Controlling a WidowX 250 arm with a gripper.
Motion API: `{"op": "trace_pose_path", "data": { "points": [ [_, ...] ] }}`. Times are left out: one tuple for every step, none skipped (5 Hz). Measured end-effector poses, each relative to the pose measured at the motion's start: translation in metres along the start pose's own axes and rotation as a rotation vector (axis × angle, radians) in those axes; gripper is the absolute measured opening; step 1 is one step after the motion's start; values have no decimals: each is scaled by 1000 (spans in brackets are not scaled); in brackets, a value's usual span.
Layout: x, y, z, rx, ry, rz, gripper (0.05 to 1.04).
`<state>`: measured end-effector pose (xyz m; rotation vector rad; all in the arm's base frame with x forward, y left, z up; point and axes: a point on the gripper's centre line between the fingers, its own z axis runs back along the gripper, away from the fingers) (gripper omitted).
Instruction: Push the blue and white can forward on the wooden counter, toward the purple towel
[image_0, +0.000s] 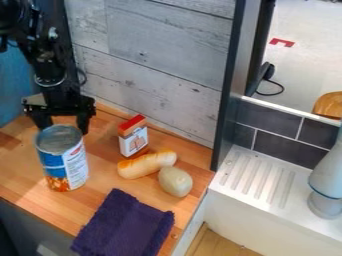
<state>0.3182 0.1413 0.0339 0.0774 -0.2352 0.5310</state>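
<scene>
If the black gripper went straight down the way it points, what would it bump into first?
Likely the wooden counter, just below the gripper here; depth is unclear, so perhaps the can in front of it.

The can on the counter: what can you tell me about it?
The can is a cylinder standing upright on the wooden counter, with a grey, metallic-looking top and rim. Its label is blue and white, with orange near the base. The open gripper is at the can's far rim; whether they touch, I cannot tell.
</scene>
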Motion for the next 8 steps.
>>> {"op": "trace_pose_path", "data": {
  "points": [
    [-11,0,2,-9,13,-10,1000],
    [-20,1,1,-6,32,-32,1000],
    [-27,2,5,-5,41,-59,1000],
    [-35,3,7,-9,54,-77,1000],
    [-44,3,5,-14,87,-101,1000],
    [-51,5,4,-11,122,-121,1000],
    [-48,14,18,-43,106,-68,1000],
    [-34,21,71,-117,-31,21,1000]
  ]
}}
